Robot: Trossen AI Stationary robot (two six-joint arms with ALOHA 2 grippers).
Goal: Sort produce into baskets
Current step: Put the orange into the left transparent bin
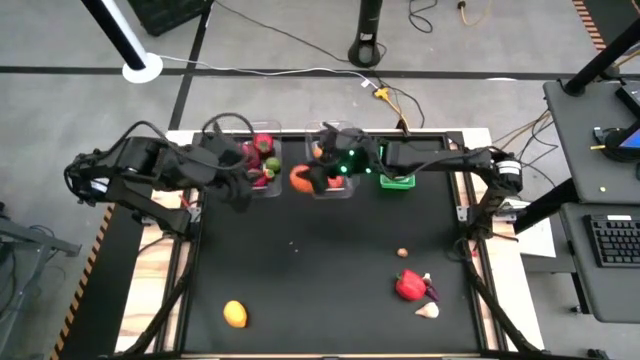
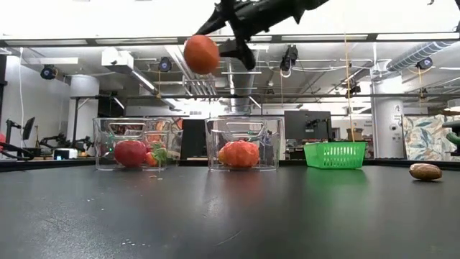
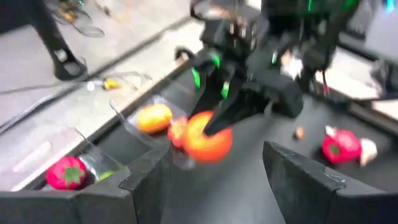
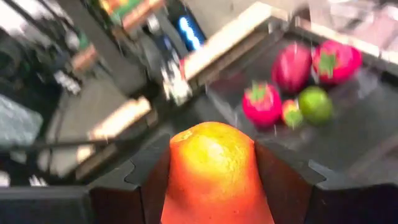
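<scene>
Right pincer clamping smooth round orange fruit, above clear tub

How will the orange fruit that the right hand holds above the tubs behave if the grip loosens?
The orange fruit looks round and smooth, so it may slip from the right hand. It would probably roll on landing. It appears rigid, keeping its shape between the fingers.

The table has a black top. At its far edge stand three baskets in a row: a clear tub on the left, a second clear tub in the middle, a small green basket on the right. Near the front lie a yellow-orange fruit at left and, at right, a red vegetable, a white garlic piece and a small brown piece.
</scene>
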